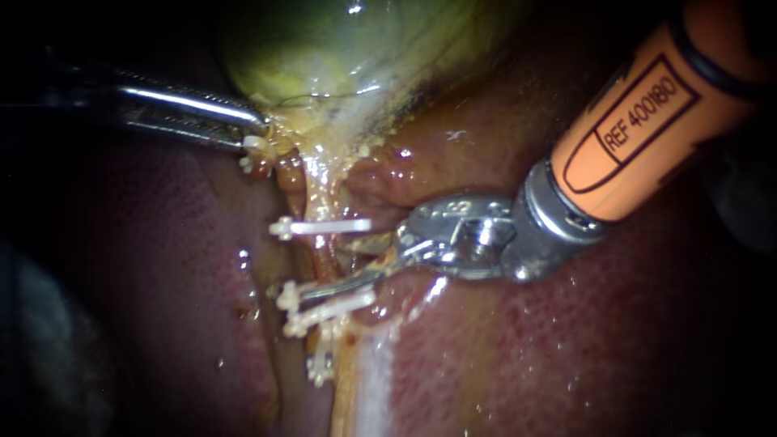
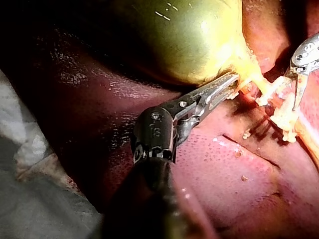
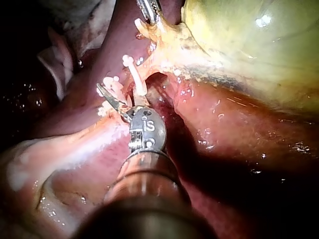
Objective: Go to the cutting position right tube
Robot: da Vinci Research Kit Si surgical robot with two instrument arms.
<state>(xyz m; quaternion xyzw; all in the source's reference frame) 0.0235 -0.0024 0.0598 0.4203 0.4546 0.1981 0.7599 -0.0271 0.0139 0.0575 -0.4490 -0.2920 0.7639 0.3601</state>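
Observation:
The green-yellow gallbladder (image 1: 340, 48) narrows into a pale tube (image 1: 322, 255) that runs down over the liver (image 1: 566, 340). One white clip (image 1: 320, 226) crosses the tube higher up, and two more clips (image 1: 328, 306) cross it lower down. My right instrument (image 1: 336, 265), on an orange shaft, reaches in between these clips. Its blades are open, with the lower blade lying just above the lower clips and the tube at the gap. My left instrument (image 1: 257, 129) is shut on the yellowish tissue at the gallbladder's neck, as the left wrist view (image 2: 232, 82) also shows.
Dark red liver (image 2: 239, 174) lies on both sides of the tube. Another small clip (image 1: 320, 368) sits further down the pale strand. White gauze (image 2: 30, 149) lies beside the liver behind my left instrument's shaft.

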